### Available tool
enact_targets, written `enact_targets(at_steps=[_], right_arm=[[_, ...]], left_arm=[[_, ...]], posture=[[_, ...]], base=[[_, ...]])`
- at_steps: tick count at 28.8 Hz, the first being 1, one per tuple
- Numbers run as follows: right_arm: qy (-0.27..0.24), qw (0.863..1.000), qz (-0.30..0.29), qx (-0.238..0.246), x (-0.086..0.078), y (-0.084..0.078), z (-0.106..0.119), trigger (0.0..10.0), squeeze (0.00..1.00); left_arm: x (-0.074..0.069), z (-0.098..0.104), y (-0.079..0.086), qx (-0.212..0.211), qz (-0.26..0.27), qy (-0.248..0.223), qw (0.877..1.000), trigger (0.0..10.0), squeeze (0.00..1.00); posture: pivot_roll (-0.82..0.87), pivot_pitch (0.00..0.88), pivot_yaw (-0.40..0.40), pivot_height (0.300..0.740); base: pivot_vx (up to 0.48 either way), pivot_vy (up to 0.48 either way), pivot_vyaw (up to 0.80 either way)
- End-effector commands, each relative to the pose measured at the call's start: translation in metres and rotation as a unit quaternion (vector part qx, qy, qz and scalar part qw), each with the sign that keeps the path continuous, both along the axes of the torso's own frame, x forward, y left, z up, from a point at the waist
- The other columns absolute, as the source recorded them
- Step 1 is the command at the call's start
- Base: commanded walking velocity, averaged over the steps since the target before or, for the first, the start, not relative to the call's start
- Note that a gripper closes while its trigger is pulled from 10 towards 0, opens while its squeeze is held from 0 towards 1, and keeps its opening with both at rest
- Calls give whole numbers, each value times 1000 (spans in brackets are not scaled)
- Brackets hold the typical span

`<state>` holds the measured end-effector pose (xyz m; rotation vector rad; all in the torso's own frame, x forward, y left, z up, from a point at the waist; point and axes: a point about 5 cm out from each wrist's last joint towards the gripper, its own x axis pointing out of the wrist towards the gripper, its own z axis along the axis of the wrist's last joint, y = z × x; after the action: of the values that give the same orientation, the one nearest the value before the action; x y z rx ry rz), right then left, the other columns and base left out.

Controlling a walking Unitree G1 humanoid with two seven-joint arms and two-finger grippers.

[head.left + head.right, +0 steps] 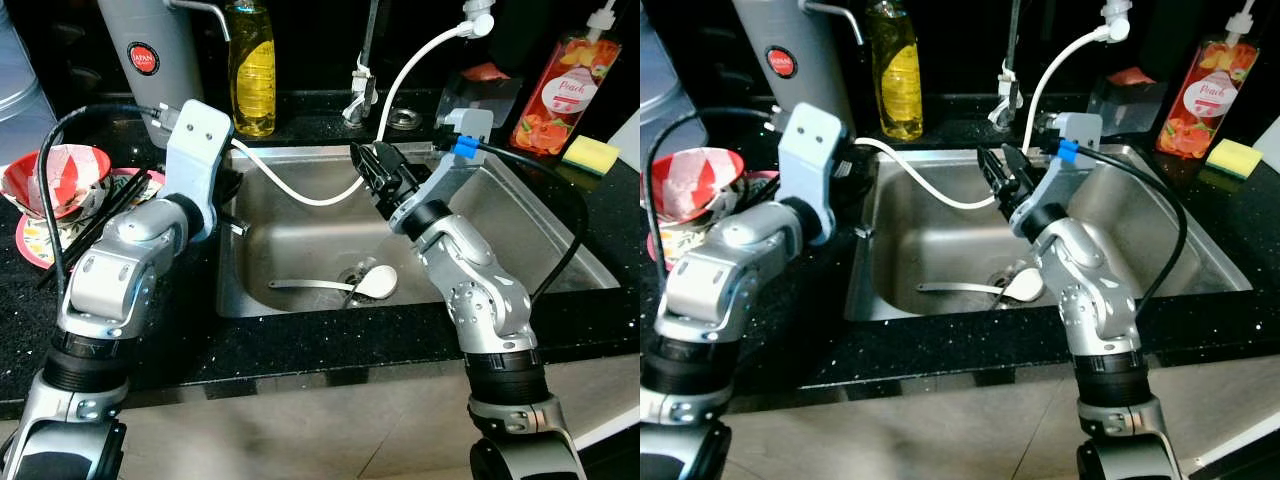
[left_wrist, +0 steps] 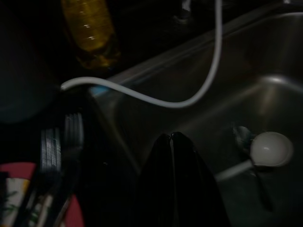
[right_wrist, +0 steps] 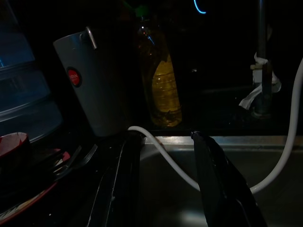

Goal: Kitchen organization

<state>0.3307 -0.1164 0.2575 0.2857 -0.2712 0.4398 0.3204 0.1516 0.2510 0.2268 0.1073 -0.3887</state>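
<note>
A white spoon (image 1: 378, 282) lies on the bottom of the steel sink (image 1: 545, 225), beside the drain. A red and white bowl (image 1: 57, 178) sits on a patterned plate (image 1: 30, 243) left of the sink, with dark chopsticks and forks (image 1: 100, 215) across the plate. My left gripper (image 2: 173, 138) is shut with nothing in it, over the sink's left edge. My right gripper (image 1: 376, 168) hangs open above the middle of the sink, well above the spoon, its fingers (image 3: 210, 161) pointing towards the back left corner.
A white hose (image 1: 300, 192) sags across the sink from the tap. On the back counter stand a grey jug (image 1: 150, 60), a yellow soap bottle (image 1: 251, 65), a peach soap bottle (image 1: 562, 85) and a yellow sponge (image 1: 590, 153). The counter is black stone.
</note>
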Motion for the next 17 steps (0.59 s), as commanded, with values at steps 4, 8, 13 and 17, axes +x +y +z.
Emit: enact_targets(at_steps=[4, 8, 13, 17], right_arm=[[-18, 1000, -18, -3, 0, -4, 2, 10000, 0], [-17, 999, -47, 0, 3, -6, 1, 10000, 0], [-10, 993, -95, -62, 7, -8, -10, 10000, 0], [15, 985, -146, -90, 15, -21, -19, 10000, 0]], left_arm=[[-4, -1, 0, -13, 0, 12, 1000, 10000, 0], [-4, -6, -4, -38, 10, 35, 999, 10000, 0], [-8, -6, -17, -26, -23, 25, 999, 10000, 0], [-8, -2, -23, -26, -29, 3, 999, 10000, 0]], posture=[[209, 0, -17, 740], [210, 0, -16, 740], [204, 0, -17, 740], [209, 0, -9, 740]], base=[[0, 0, 0], [0, 0, 0], [0, 0, 0], [0, 0, 0]])
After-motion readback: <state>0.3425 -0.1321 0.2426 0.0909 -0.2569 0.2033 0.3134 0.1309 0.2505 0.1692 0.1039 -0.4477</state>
